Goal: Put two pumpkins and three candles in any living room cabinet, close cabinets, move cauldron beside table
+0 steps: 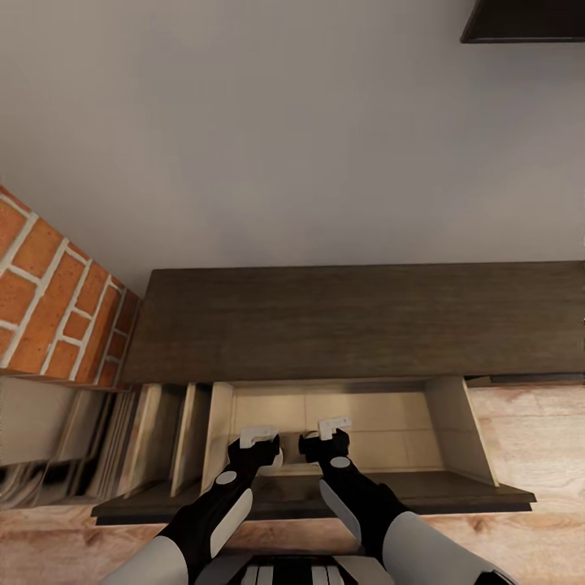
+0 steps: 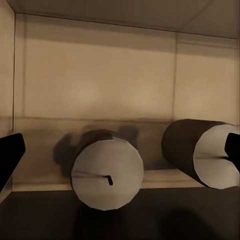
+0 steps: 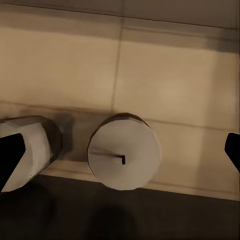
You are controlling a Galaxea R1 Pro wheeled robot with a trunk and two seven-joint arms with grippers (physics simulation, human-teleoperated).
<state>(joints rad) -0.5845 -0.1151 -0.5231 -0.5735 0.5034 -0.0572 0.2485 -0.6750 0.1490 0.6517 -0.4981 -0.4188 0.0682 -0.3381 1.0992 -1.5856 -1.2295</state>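
In front of the robot stands the cabinet point(image 1: 357, 321), long and low, with a flat dark-brown wooden top. One drawer is pulled out, and the space inside has pale, smooth beige walls. A red brick wall point(image 1: 49, 292) stands to the left, and the floor point(image 1: 528, 422) is light wood.

Both arms are black and white and reach into the open space. The left gripper point(image 1: 258, 436) and the right gripper point(image 1: 335, 425) sit side by side, close together, with white tips.

In the left wrist view, two candles stand upright on the drawer's floor. The near candle point(image 2: 107, 172) is a short, fat cylinder with a flat pale end and a thin dark wick. The second candle point(image 2: 205, 150) stands just beside it, with a brownish side. The left fingers point(image 2: 10, 155) are dark and spread wide, touching nothing, so this gripper is released.

In the right wrist view, one candle point(image 3: 125, 152) sits between the far-apart black fingers point(image 3: 10, 155), which do not touch it. Another candle point(image 3: 30, 145) stands beside it, partly behind a finger. The right gripper is released too.
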